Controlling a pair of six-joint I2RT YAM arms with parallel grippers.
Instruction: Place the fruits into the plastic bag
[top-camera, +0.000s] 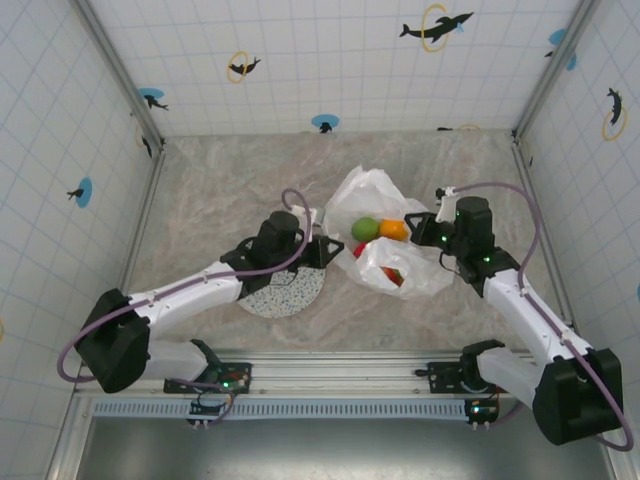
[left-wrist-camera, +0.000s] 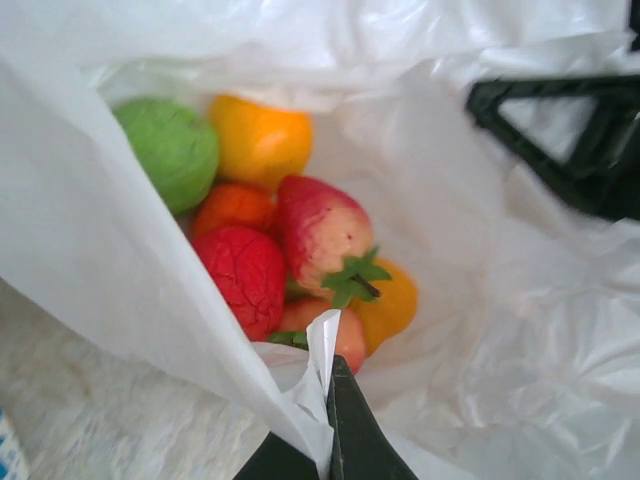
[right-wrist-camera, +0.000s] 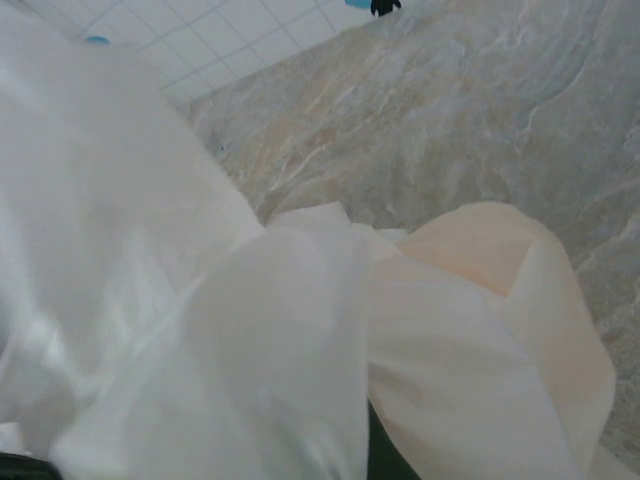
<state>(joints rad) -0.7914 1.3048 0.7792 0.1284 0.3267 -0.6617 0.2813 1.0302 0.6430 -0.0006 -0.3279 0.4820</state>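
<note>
The white plastic bag (top-camera: 372, 190) lies at the table's middle with its mouth held open between my two grippers. Several fruits sit inside: a green one (left-wrist-camera: 170, 150), a yellow-orange one (left-wrist-camera: 260, 140), a wrinkled red one (left-wrist-camera: 242, 275) and a red-yellow one with a green leaf (left-wrist-camera: 322, 228). From above, a green fruit (top-camera: 366, 228) and an orange fruit (top-camera: 393, 229) show in the mouth. My left gripper (left-wrist-camera: 335, 385) is shut on the bag's near rim. My right gripper (top-camera: 418, 230) is at the opposite rim, shut, with bag film (right-wrist-camera: 250, 330) draped over its jaws.
A round speckled plate (top-camera: 290, 292) lies under my left forearm, just left of the bag. Marbled tabletop (top-camera: 220, 190) stretches to tiled walls at the back and both sides. The right gripper's black frame (left-wrist-camera: 580, 150) shows across the bag in the left wrist view.
</note>
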